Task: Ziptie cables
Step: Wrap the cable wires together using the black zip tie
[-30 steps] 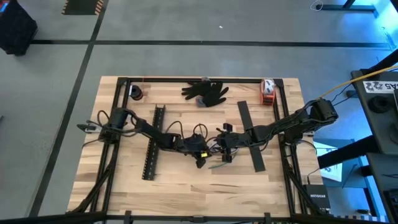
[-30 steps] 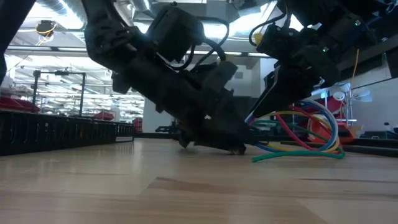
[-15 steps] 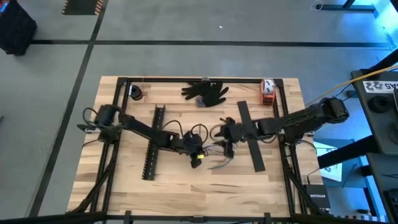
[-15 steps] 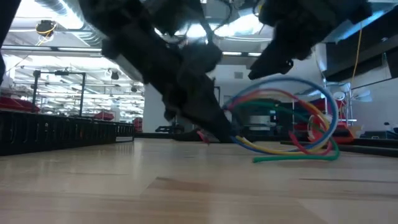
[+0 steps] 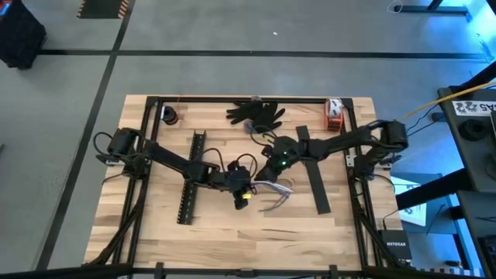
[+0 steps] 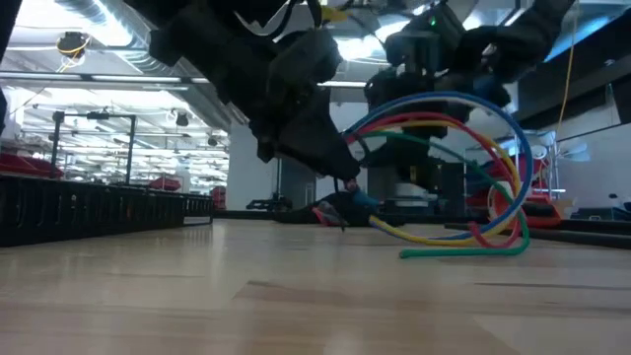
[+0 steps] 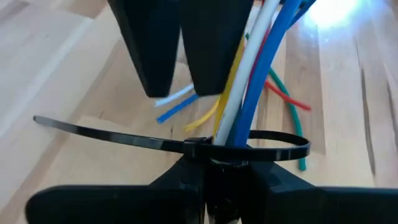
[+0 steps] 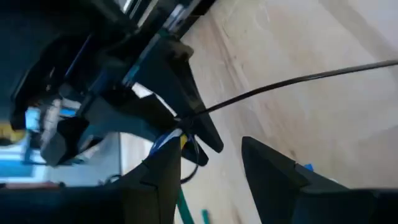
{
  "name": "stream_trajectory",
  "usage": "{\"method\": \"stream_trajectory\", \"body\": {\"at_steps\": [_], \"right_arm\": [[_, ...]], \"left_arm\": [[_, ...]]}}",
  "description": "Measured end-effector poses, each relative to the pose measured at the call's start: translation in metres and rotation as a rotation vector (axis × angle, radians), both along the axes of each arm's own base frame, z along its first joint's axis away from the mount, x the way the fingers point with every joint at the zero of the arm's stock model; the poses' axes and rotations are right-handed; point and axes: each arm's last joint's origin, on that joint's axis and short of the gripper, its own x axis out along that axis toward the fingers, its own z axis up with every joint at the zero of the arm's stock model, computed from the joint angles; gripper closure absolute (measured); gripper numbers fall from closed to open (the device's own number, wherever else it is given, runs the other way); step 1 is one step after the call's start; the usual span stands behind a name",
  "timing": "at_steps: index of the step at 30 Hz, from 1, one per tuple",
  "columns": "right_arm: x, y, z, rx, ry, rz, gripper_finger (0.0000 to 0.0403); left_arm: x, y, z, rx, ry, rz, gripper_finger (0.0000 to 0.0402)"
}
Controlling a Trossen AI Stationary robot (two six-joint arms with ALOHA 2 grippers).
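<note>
Tightening next: left pincer (image 5: 245,188) clamped on coloured wire cables (image 7: 249,81); right pincer (image 8: 208,163), fingers apart, should pull black ziptie (image 7: 112,135) tail toward 12 o'clock.

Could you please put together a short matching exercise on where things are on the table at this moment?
Things:
1. cables
2. black glove
3. black slotted channel
4. left gripper

Places or states:
A. at the table's far edge
B. flat on the table under the left arm
C. ringed by a loose black zip tie
D. shut on the cables

Pairs: 1-C, 2-A, 3-B, 4-D
</note>
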Motion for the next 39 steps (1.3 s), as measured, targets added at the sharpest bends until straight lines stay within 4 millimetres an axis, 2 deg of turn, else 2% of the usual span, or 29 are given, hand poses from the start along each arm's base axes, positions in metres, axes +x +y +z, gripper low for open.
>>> {"method": "stream_trajectory", "body": {"at_steps": [7, 14, 20, 28, 31, 39], "right_arm": [[0.011, 0.0, -0.011, 0.106, -0.017, -0.059, 0.024], [0.014, -0.002, -0.023, 0.122, 0.01, -0.146, 0.0244], [0.02, -0.004, -0.015, 0.097, -0.043, -0.172, 0.0285], [0.021, -0.003, -0.013, 0.031, -0.088, -0.105, 0.0393], [0.02, -0.003, -0.011, -0.008, -0.1, -0.087, 0.0396], [0.007, -0.009, 0.014, -0.196, -0.127, -0.079, 0.0402]], "left_arm": [[0.0, -0.003, 0.001, 0.009, -0.012, -0.01, 0.0357], [0.001, -0.004, 0.002, 0.009, -0.018, -0.013, 0.0357], [0.001, -0.003, 0.002, 0.014, -0.018, -0.009, 0.0356], [-0.001, -0.003, 0.001, 0.025, 0.0, -0.001, 0.0357], [-0.004, -0.005, -0.002, 0.021, 0.037, 0.003, 0.0357], [-0.011, -0.016, -0.007, -0.016, 0.09, 0.014, 0.0356]]}}
